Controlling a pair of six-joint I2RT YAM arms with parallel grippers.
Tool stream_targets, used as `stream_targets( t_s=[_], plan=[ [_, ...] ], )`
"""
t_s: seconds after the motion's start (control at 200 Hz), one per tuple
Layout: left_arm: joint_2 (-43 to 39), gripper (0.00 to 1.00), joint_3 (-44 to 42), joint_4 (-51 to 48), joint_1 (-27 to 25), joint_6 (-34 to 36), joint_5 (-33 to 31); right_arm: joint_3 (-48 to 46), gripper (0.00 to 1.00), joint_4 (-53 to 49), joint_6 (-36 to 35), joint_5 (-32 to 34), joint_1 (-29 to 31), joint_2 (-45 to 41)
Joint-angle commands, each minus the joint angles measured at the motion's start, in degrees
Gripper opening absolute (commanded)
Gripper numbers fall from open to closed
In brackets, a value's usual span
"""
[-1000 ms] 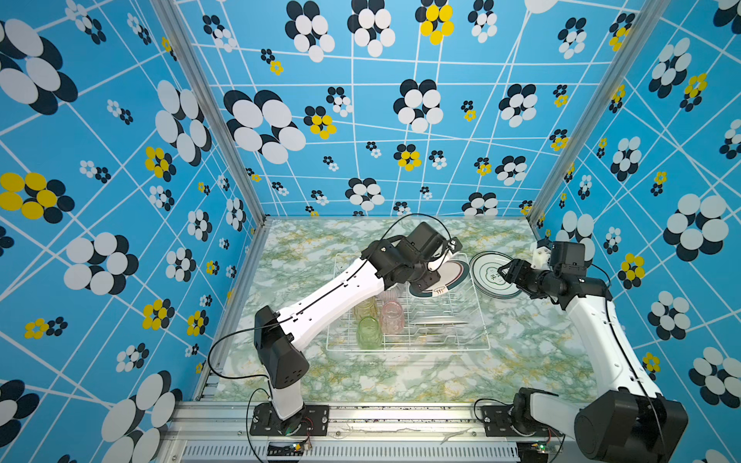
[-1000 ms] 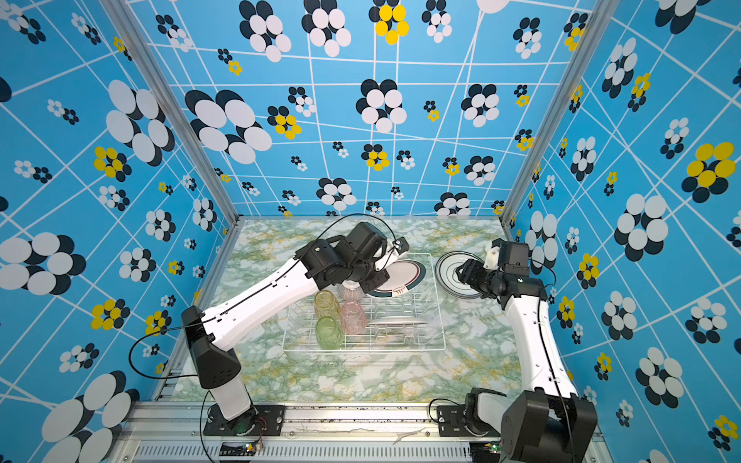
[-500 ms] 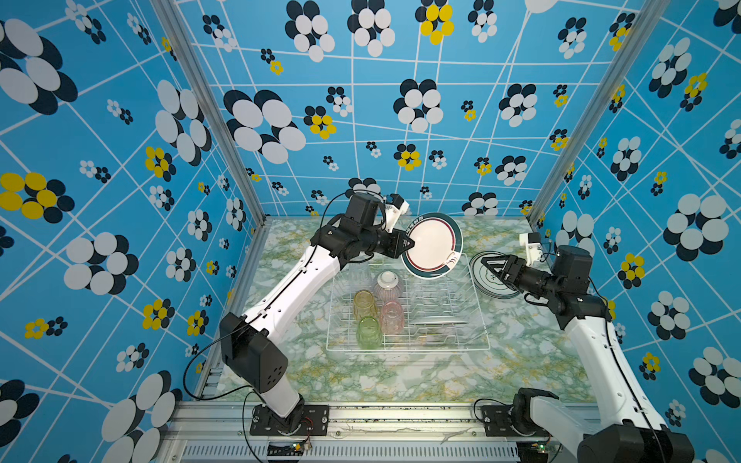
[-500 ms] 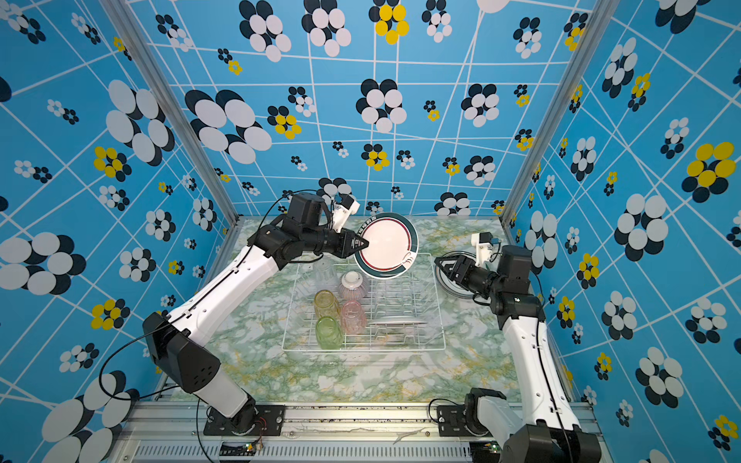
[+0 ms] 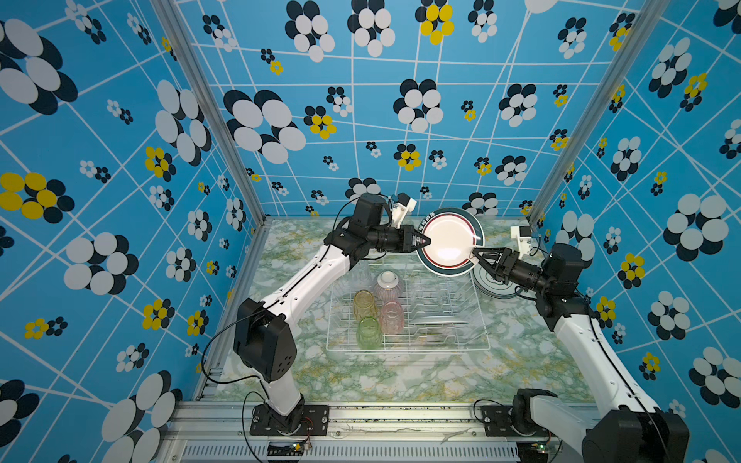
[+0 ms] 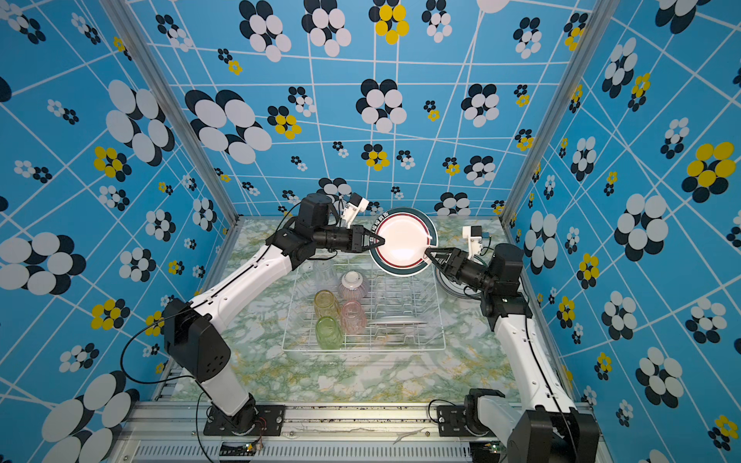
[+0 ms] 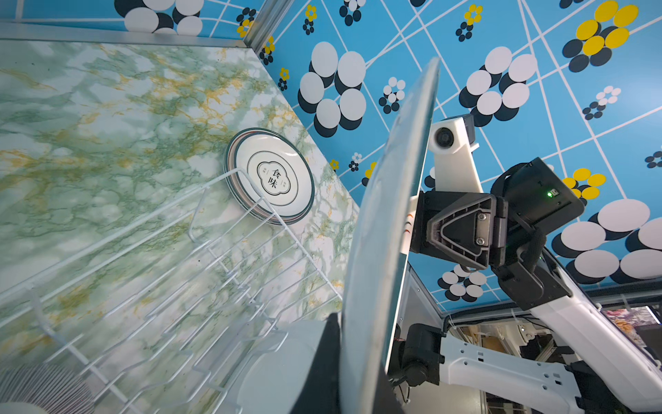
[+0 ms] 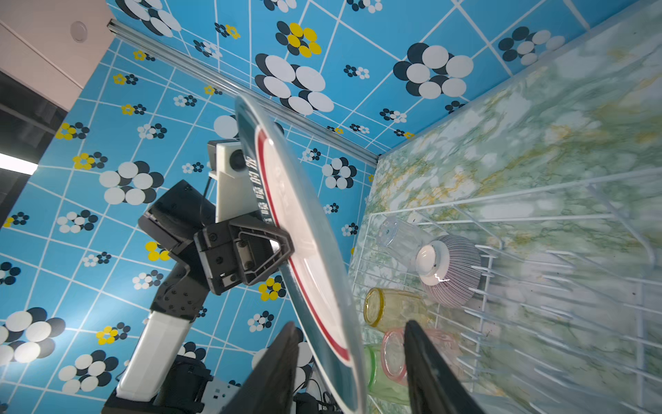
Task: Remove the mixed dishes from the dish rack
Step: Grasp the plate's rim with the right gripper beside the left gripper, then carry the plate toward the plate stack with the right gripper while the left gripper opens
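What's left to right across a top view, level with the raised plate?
In a top view: left gripper, shut on the plate's rim → raised plate → right gripper, jaws open around the opposite rim.

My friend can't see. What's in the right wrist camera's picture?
A white plate is held on edge by the left gripper. The right gripper is open around its rim. Behind, a wire rack holds an upturned bowl and cups.
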Motion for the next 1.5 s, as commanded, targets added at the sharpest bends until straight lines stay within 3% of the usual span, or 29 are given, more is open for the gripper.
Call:
stream_targets(
  t_s=[0.0, 0.285, 0.615, 0.925, 1.22, 1.495],
  plan=[
    [1.1, 0.03, 0.4, 6.6, -0.6, -3.4, 4.0, -0.6, 0.44, 6.7, 3.2, -0.4, 0.7, 0.5],
    [2.3, 0.05, 0.3, 9.0, -1.6, -5.0, 4.6, -0.7, 0.30, 10.1, 5.7, 0.6, 1.1, 2.3],
    [0.7, 0.16, 0.4, 4.6, -2.4, 0.2, 1.8, -0.5, 0.00, 11.1, 7.1, 1.5, 1.1, 2.5],
    [-2.2, 0.30, 2.7, -4.2, -3.1, 10.3, 1.4, 0.2, 0.00, 9.2, 6.2, 3.8, 1.0, 2.5],
    [-9.1, 0.31, 1.6, -14.9, -4.8, 22.9, -16.8, 4.2, 0.00, 2.4, 3.3, 10.1, -1.2, 6.7],
    [-12.9, 0.38, 0.4, -23.4, -10.2, 33.5, -36.1, 5.8, 0.00, -5.4, -0.8, 14.2, -12.6, 10.9]
  ],
)
